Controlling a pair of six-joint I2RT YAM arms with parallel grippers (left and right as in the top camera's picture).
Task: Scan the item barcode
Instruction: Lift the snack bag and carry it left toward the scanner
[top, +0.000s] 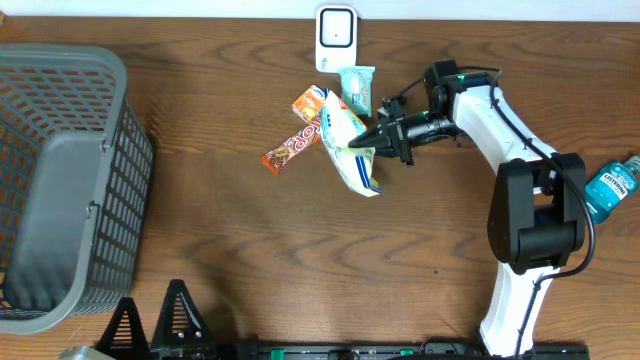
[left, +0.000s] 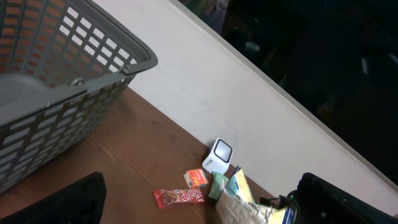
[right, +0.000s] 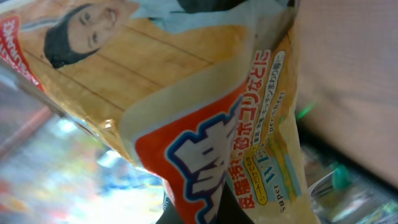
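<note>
Gripping a yellow-and-white packet (top: 352, 168) about its middle, the right gripper (top: 368, 142) has its jaws shut on it; in the right wrist view the packet's printed face fills the frame (orange panel, a portrait, columns of script). The packet is held over the back centre of the table (top: 250, 250), a little in front of the white scanner (top: 336, 38); it is lifted clear of the wood. Its upper end overlaps a teal sachet (top: 357, 88) and is just beside a small orange pack (top: 308, 102); a red bar wrapper (top: 290, 148) lies just to its left. The left gripper (top: 152, 322) stands at the near edge with jaws wide apart, holding nothing. A grey basket (top: 130, 170) occupies the left side; a blue bottle (top: 610, 188) lies at the far right.
</note>
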